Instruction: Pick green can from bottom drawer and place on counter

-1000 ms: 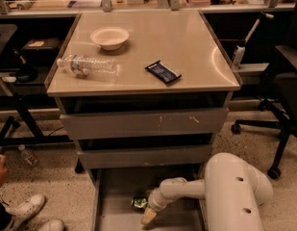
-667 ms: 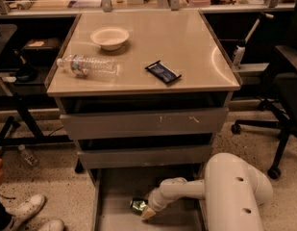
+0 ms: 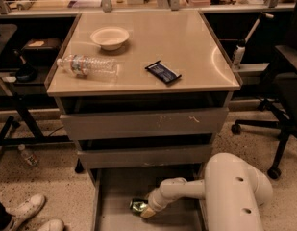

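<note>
The green can (image 3: pixel 137 206) lies on its side on the grey floor of the open bottom drawer (image 3: pixel 114 196), near the middle. My gripper (image 3: pixel 148 211) is down inside the drawer at the end of the white arm (image 3: pixel 186 189), right against the can's right end. The beige counter (image 3: pixel 196 52) tops the cabinet above, with bare room on its right half.
On the counter lie a clear water bottle (image 3: pixel 88 65), a white bowl (image 3: pixel 109 36) and a dark snack packet (image 3: pixel 163 72). The two upper drawers (image 3: pixel 143 124) stick out slightly above my arm. An office chair (image 3: pixel 282 90) stands to the right, and shoes (image 3: pixel 23 211) are at the lower left.
The can has slid a little to the left on the drawer floor. My gripper has stayed at about the same height and stays against it.
</note>
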Robot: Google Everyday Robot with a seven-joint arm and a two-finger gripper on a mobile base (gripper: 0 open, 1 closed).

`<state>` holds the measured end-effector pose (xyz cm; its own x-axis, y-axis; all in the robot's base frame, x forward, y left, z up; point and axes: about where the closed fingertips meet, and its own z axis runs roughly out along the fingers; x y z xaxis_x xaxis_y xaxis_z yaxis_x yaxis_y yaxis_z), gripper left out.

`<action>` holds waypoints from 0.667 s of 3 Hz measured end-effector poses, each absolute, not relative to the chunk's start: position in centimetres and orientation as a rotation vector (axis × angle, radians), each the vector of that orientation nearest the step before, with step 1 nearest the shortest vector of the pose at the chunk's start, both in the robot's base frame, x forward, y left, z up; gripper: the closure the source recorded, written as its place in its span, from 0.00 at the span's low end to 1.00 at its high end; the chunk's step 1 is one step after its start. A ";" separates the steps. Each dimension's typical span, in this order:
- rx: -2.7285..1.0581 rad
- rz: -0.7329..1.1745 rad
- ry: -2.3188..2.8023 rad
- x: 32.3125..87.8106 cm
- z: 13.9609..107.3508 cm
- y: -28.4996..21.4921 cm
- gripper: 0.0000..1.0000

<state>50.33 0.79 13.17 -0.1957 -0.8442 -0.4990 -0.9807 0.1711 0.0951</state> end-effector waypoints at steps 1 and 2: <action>-1.679 0.591 2.118 49.8 15.9 0.6 1.00; -1.600 0.573 2.108 49.1 20.7 -0.5 1.00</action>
<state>49.14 -0.49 20.70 -0.2415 -0.7884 -0.5658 -0.9664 0.2486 0.0660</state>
